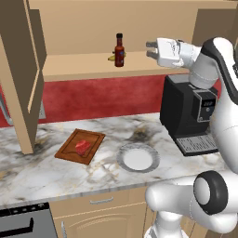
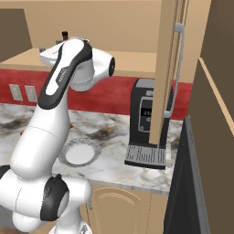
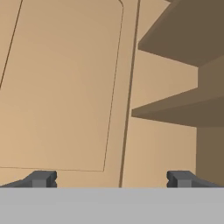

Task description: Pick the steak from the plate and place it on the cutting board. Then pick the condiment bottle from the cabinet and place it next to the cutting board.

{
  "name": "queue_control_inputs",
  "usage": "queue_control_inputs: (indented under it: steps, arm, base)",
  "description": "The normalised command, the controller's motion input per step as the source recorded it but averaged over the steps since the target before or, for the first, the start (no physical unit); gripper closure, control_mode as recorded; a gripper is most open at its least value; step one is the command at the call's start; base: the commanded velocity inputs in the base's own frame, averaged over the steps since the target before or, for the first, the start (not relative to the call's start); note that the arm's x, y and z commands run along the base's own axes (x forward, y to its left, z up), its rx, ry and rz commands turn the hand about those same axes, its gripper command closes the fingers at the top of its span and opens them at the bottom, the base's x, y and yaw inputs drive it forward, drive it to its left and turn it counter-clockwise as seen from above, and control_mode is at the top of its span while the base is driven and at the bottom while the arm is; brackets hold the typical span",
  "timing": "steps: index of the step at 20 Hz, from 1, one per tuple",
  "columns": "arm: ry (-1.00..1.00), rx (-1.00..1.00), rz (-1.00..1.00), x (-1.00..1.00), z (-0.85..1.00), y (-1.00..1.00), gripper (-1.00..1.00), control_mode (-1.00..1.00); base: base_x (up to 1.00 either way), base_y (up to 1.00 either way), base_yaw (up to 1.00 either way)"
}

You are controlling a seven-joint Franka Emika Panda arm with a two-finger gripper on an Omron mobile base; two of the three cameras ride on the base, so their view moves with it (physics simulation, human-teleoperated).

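**Steak on the board, bottle on the shelf**

We saw the steak (image 1: 83,147) lying on the cutting board (image 1: 80,146), which sat on the marble counter (image 1: 42,172) at about nine o'clock from the plate (image 1: 138,157). The plate was bare and close beside the board, not touching it. In the right base view the plate (image 2: 81,152) lay on the counter just past our arm.

The condiment bottle (image 1: 119,50) stood upright on the shelf of the cabinet (image 1: 83,65), with a banana (image 1: 111,58) (mostly hidden) just behind it at its foot. Our gripper (image 1: 149,50) was up at shelf height, at about three o'clock from the bottle and apart from it, pointing toward it. In the hand view the fingers (image 3: 41,179) stood wide apart with nothing between them, facing a cabinet door panel (image 3: 61,87).

A black coffee machine (image 1: 188,114) stood on the counter below the gripper, at about two o'clock from the plate.
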Motion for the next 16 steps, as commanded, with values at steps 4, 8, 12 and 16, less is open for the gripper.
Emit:
queue_control_inputs:
  steps: [4,8,12,16]
  arm:
    - [0.01,0.0,0.0,0.11,-0.03,0.02,-1.0,-1.0]
    - [0.01,0.0,0.0,0.12,-0.04,0.05,-1.0,-1.0]
    - [0.01,0.0,0.0,0.14,-0.02,0.05,-1.0,-1.0]
    - [0.01,0.0,0.0,0.17,0.0,0.01,-1.0,-1.0]
  base:
    - [0.0,0.0,0.0]
    - [0.0,0.0,0.0]
    - [0.0,0.0,0.0]
    - [0.0,0.0,0.0]
